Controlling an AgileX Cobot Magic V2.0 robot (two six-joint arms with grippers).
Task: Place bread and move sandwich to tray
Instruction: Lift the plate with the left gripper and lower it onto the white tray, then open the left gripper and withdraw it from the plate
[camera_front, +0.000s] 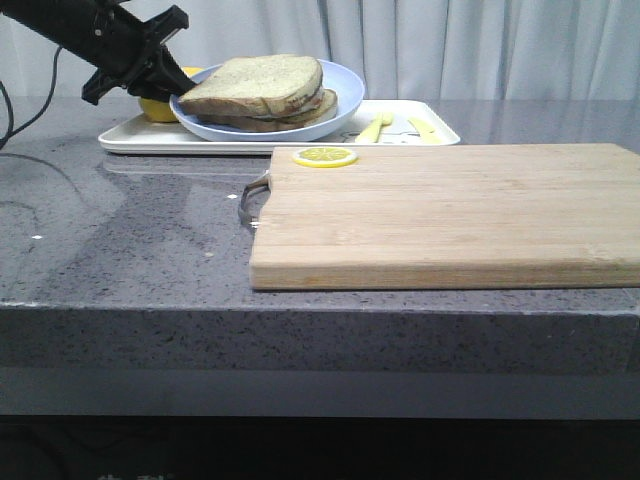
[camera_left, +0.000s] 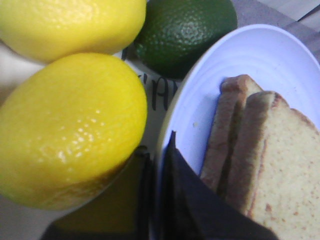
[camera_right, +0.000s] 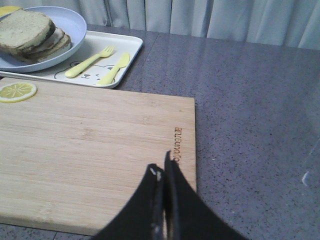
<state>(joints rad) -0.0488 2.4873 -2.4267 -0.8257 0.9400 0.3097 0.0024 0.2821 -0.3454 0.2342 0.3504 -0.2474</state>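
Resting on the plate (camera_front: 345, 100), the sandwich (camera_front: 262, 92) shows 2 tan slices stacked with a pale filling between them, and the plate stands on the tray (camera_front: 130, 135) at the far left of the table. Judging from that, the sandwich is already in place and only the release is left.

The left gripper (camera_left: 156, 165) sits at the plate's left rim, its 2 dark fingers pinched on that rim, 1 inside the plate and 1 outside, close to a lemon (camera_left: 70, 130). To finish well, it should open gently and back straight off, without nudging the plate, the lemons or the lime (camera_left: 185, 35).

The right gripper (camera_right: 162, 172) hangs over the board (camera_right: 100, 150), fingers closed on nothing, well apart from the tray.
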